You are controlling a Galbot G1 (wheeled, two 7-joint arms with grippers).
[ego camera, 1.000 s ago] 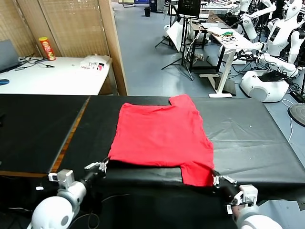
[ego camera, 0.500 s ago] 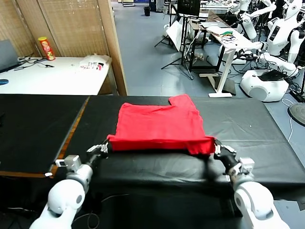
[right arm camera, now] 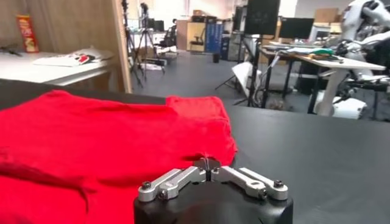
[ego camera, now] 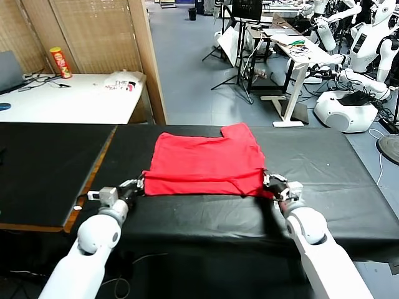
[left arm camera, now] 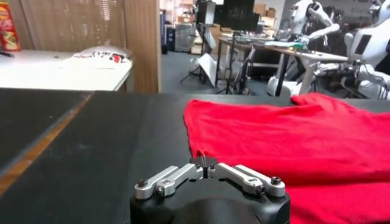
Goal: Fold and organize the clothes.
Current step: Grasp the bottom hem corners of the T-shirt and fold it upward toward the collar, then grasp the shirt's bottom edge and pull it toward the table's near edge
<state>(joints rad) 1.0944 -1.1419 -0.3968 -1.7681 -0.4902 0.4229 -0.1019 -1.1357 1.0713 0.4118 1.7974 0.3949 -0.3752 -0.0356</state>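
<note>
Left tool (ego camera: 138, 184), in the head view, sits at the left end of the near folded edge of the T-shirt (ego camera: 206, 159), and the right tool (ego camera: 268, 180) sits at the right end of that edge. The red T-shirt lies in the middle of the black bench (ego camera: 324, 168), doubled over on itself, with one sleeve sticking out at the far right corner. Nothing on the bench is a container. The nearest one in sight is a red canister (ego camera: 60, 63) standing upright on the white table (ego camera: 75, 103) beyond the bench, and what it holds cannot be seen.

From the left wrist, the left tool (left arm camera: 205, 161) has its tips pressed together right at the corner of the T-shirt (left arm camera: 292, 134), apparently clenched on a pinch of cloth. The risk here is that if this arm pulls back before the cloth is fully let go, the corner would drag along and the fold would open or skew. The canister (left arm camera: 6, 27) shows at the far edge of this view.

From the right wrist, the right tool (right arm camera: 207, 163) also has its tips met, with a wisp of red at them, so it seems to be nipping the edge of the T-shirt (right arm camera: 91, 134). If one side lets go later than the other, the top layer could twist and the edges would no longer line up. A ridge of loose cloth near this tool could also set as a crease. The canister (right arm camera: 26, 33) stands far off.
</note>
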